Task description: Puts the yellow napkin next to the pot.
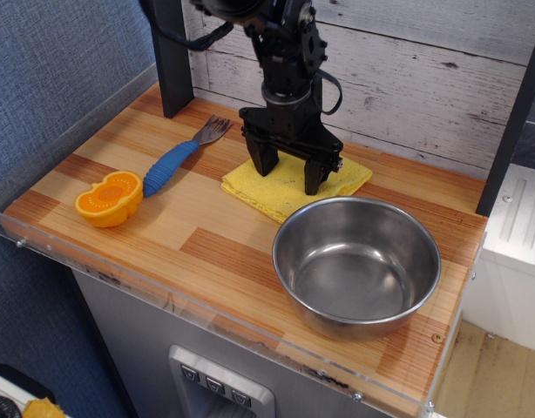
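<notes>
The yellow napkin point(285, 192) lies flat on the wooden counter at the back, just behind and left of the pot point(356, 263), a large shiny steel bowl at the front right. My gripper point(290, 174) is open, pointing down, with its two black fingers spread over the napkin and their tips at or on the cloth. The middle of the napkin is partly hidden by the gripper.
A blue-handled fork point(182, 155) lies left of the napkin. An orange fruit-shaped toy point(109, 198) sits at the front left. A black post point(170, 61) stands at the back left. A clear plastic rim point(206, 313) edges the counter front.
</notes>
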Motion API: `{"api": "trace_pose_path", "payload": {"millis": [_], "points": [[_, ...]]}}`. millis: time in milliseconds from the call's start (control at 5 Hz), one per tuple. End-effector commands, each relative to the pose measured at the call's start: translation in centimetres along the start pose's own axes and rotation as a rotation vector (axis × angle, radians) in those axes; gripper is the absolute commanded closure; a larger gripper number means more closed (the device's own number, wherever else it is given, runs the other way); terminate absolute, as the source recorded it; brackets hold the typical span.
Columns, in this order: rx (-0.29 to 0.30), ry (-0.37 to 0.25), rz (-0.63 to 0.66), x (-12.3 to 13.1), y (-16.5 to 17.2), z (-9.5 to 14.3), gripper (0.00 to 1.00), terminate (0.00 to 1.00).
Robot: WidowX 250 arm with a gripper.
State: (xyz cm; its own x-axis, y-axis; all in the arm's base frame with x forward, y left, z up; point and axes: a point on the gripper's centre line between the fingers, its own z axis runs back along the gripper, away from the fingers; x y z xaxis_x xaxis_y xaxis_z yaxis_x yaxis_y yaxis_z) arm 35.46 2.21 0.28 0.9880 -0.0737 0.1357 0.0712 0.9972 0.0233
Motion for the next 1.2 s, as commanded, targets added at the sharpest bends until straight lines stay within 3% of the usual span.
{"api": "trace_pose_path", "payload": {"millis": [0, 400, 600, 800, 1000], "points": [[-0.045, 0.107, 0.003, -7.5, -0.1, 0.4, 0.0, 0.0], [-0.036, 0.123, 0.058, -12.0, 2.1, 2.3, 0.0, 0.0], [-0.031, 0.112, 0.063, -12.9, 2.3, 3.4, 0.0, 0.0], [-0.036, 0.097, 0.083, -12.3, 2.0, 4.4, 0.0, 0.0], [-0.074, 0.012, 0.107, -9.2, 1.2, 6.5, 0.0, 0.0]]}}
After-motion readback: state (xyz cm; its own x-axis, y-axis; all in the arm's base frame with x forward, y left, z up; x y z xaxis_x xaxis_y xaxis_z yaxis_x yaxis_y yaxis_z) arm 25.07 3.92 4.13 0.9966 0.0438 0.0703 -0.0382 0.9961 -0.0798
